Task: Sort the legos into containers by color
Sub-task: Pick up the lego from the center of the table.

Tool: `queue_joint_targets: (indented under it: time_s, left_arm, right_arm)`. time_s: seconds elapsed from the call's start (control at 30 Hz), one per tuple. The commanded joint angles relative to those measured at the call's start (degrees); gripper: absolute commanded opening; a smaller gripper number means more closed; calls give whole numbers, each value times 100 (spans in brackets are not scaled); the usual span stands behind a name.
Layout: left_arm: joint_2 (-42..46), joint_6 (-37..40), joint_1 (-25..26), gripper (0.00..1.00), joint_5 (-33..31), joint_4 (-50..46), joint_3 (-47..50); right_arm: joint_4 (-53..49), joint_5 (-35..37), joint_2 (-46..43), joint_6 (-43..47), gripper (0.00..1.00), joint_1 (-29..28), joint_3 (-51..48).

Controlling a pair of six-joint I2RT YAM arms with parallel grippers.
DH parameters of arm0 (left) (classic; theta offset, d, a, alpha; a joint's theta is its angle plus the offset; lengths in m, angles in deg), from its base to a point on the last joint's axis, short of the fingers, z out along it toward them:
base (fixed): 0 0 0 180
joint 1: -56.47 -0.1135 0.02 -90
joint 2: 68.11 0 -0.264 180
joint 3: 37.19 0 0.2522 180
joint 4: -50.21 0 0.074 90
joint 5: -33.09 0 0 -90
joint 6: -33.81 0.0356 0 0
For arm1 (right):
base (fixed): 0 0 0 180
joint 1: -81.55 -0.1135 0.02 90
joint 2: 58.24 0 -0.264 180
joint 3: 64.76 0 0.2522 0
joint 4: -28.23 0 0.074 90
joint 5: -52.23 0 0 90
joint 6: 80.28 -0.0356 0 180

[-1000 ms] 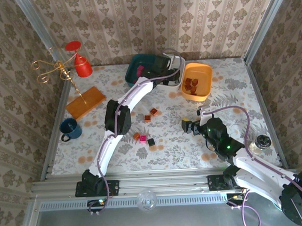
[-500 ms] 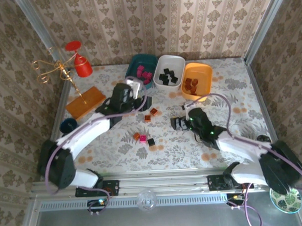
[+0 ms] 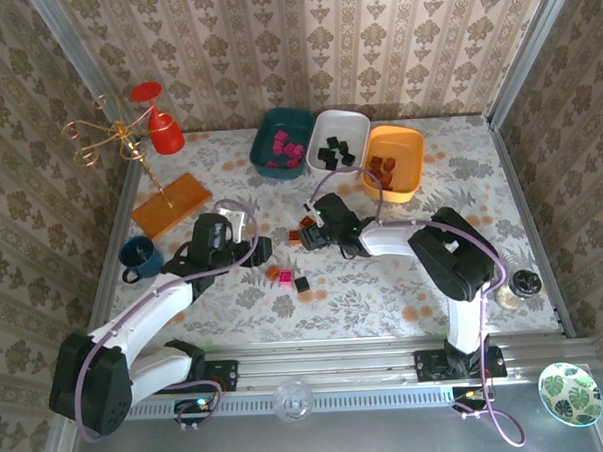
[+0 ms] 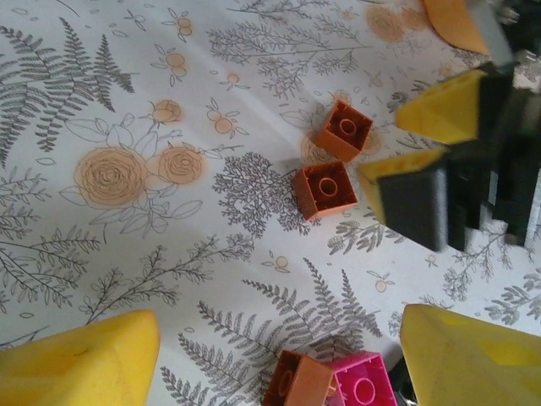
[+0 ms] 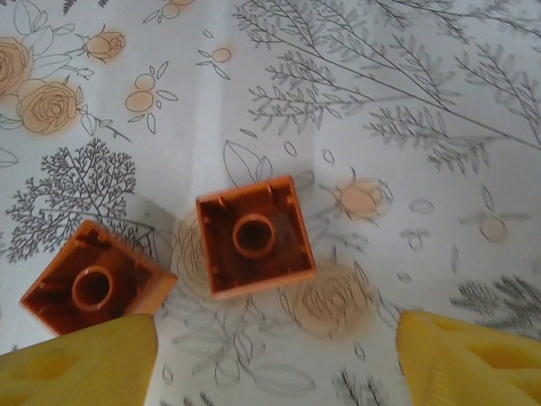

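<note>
The right arm [image 3: 453, 264] is folded leftward, right fingers [image 5: 473, 355] held apart, empty, above two orange legos [image 5: 254, 237]; left fingers [image 4: 84, 364] are likewise spread empty, with bare counter [image 4: 127, 254] left nearby.

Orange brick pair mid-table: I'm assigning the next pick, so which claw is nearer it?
Right. The right claw hangs right over the orange brick pair; the left claw sits farther off, to the pair's left.
</note>
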Motion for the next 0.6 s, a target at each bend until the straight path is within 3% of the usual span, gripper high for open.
queue_joint_targets:
  time_s: [0.0, 0.4, 0.57]
  left_arm:
    - [198, -19, -86, 77, 172, 30, 80]
    - [147, -8, -206, 77, 262, 117, 154]
    - [139, -8, -205, 77, 266, 142, 155]
  right_arm:
    - [-343, -137, 413, 255, 71, -6, 460]
    - [-696, -165, 1169, 364, 51, 100, 1339]
    - [-665, -245, 940, 368, 39, 142, 1246]
